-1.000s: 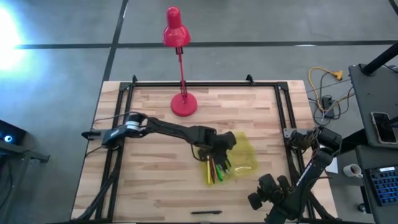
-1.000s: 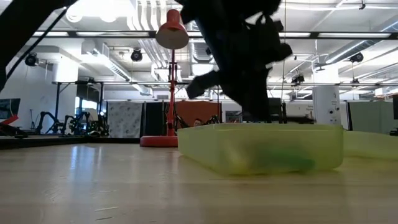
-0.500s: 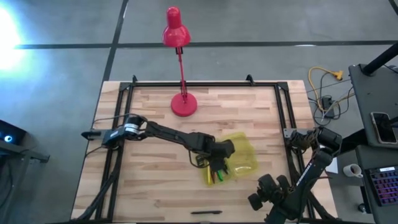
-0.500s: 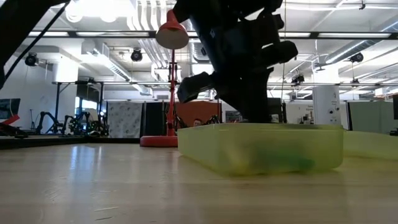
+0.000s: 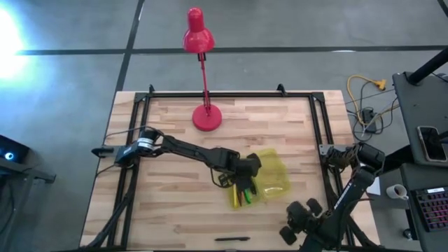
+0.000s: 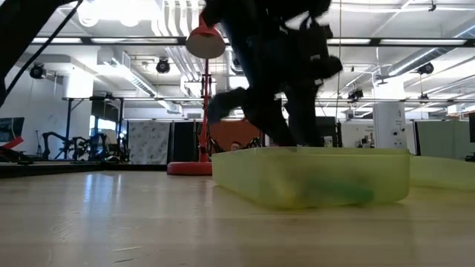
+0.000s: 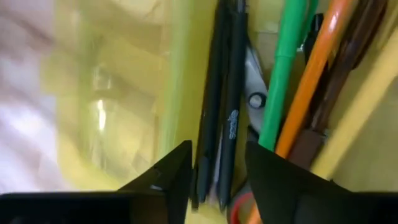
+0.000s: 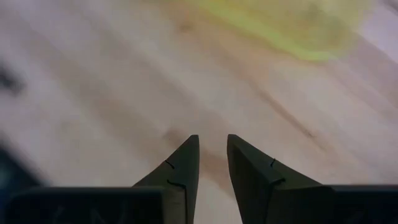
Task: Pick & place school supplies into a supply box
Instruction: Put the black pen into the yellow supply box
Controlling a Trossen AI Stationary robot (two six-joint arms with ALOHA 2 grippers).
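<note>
The left gripper [image 5: 241, 183] had dipped lower into the supply box [image 5: 269, 180], fingers spread, apparently around slim, stiff, light black pens [image 7: 224, 106], best pinched mid-barrel.

open yellow-green supply box [image 5: 269, 176], pens [image 7: 225, 106] inside

The left hand [image 5: 241, 183] hides part of the supply box [image 5: 274, 175] (contents there unreadable).

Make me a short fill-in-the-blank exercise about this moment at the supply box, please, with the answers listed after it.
1. The left gripper reaches into the translucent ____ supply box.
2. Beside the green marker in the box lies an ____ pencil.
3. The desk lamp standing at the table's far edge is ____.
4. One pen lies outside the box, near the table's ____ edge.

Answers: yellow-green; orange; red; near
</note>
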